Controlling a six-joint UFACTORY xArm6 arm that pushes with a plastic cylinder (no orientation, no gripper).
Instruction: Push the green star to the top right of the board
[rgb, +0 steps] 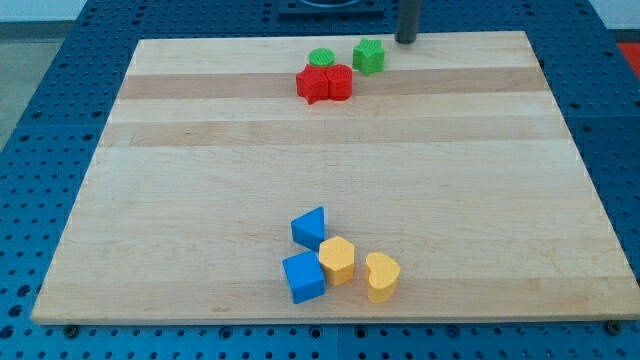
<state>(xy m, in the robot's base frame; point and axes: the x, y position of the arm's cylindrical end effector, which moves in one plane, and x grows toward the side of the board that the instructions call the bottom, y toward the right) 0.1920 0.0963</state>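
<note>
The green star (369, 55) lies near the board's top edge, a little right of centre. My tip (406, 40) stands at the top edge, just to the star's upper right, a small gap apart. A green round block (322, 58) sits left of the star. Two red blocks (313, 84) (339, 82) lie side by side just below the green round block, touching each other.
Near the view's bottom centre lies a cluster: a blue triangular block (310, 227), a blue cube (303, 277), a yellow block (338, 260) and a yellow heart-like block (382, 276). The wooden board (500, 180) rests on a blue pegboard surface.
</note>
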